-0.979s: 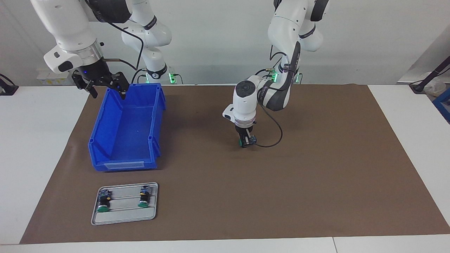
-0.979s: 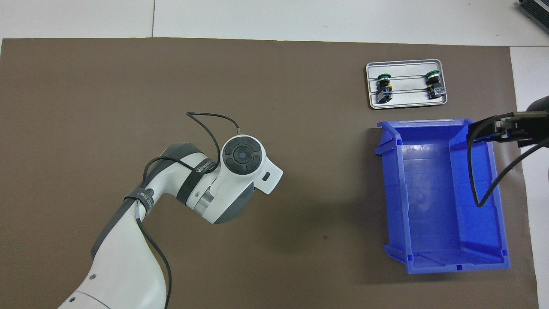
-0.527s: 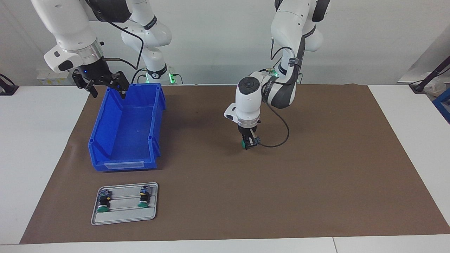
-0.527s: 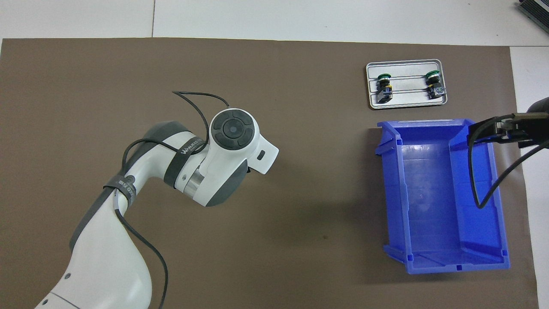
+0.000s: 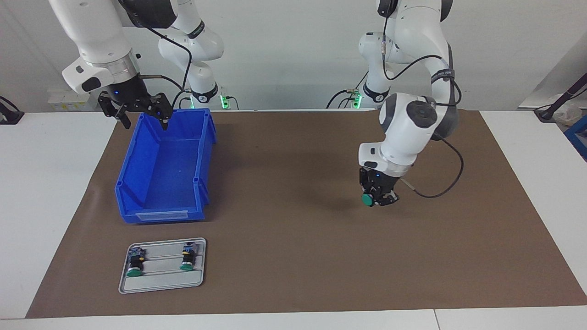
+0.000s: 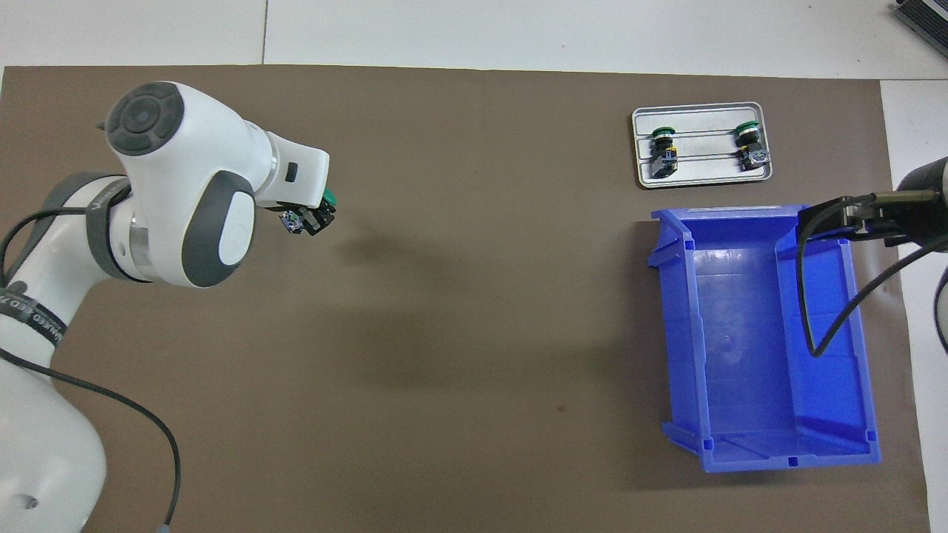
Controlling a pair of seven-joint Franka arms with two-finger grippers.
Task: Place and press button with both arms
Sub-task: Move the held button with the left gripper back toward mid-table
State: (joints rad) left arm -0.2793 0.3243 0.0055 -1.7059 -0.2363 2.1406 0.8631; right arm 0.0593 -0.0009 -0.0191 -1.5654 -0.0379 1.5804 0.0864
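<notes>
Holding the button (image 5: 368, 200) clear of the brown mat (image 5: 293, 256), my left end effector (image 5: 379, 198) hangs toward the left arm's end of the tabletop (image 5: 55, 192), its fingers clamped on the black body with the green cap facing away from the robots. In the overhead view the bluish terminal block shows at the opposite end of the grip, and the button's shadow falls on bare mat beside it. My right end effector (image 5: 137, 112) waits over the blue bin's (image 5: 137, 183) end nearest the grey tray, fingers spread wide and holding nothing. Farther from the robots than the bin, the grey tray (image 5: 158, 284) carries two more buttons (image 5: 135, 263) lying on their sides, side by side, green caps pointing away from the robots.
</notes>
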